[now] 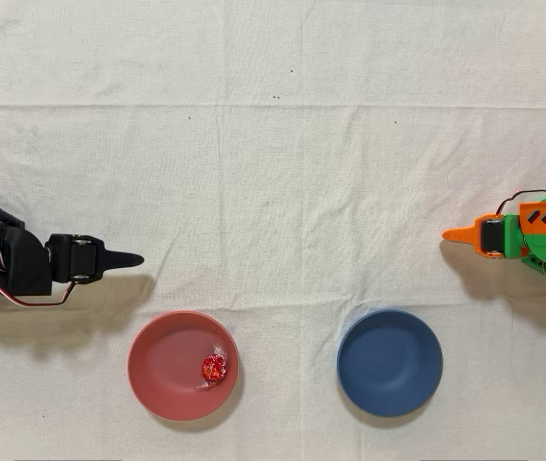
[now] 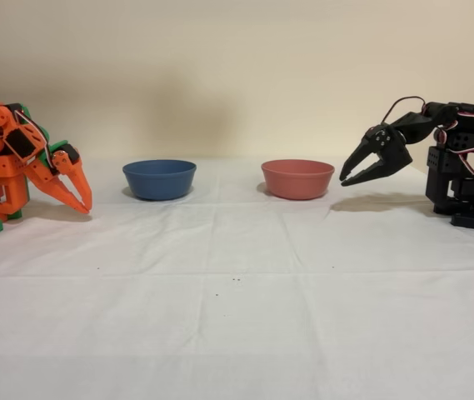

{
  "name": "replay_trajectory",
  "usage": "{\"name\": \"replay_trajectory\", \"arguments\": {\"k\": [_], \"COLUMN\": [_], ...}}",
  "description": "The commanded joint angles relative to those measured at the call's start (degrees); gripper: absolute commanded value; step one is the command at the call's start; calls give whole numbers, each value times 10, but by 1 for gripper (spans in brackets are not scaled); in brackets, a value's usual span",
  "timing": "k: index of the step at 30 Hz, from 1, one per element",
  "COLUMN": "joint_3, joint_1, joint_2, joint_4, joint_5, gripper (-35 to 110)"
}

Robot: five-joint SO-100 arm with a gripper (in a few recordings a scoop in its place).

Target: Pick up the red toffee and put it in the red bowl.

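While the cloth-covered tabletop [image 1: 273, 144] carries everything, the black arm [image 2: 461, 158] stands at its left edge in the overhead view. Its gripper [image 2: 351, 178] hangs slightly parted and holds nothing. Toward the near edge, left of the blue bowl [image 1: 390, 362], sits the red bowl [image 1: 162, 360], with the red toffee [image 1: 213, 367] lying inside.

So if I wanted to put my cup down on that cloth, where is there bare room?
The widest bare patch is the white cloth across the top of the overhead view, beyond both arms. A smaller gap lies between the red bowl and the blue bowl. It is tightest beside the red bowl, near the black arm's end effector.
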Motion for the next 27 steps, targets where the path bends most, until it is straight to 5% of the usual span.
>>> {"name": "replay_trajectory", "arguments": {"k": [1,27], "joint_3": [32,33], "joint_1": [-3,-3], "joint_2": [6,7], "joint_4": [4,25], "joint_5": [-13,0], "gripper": [1,1]}}
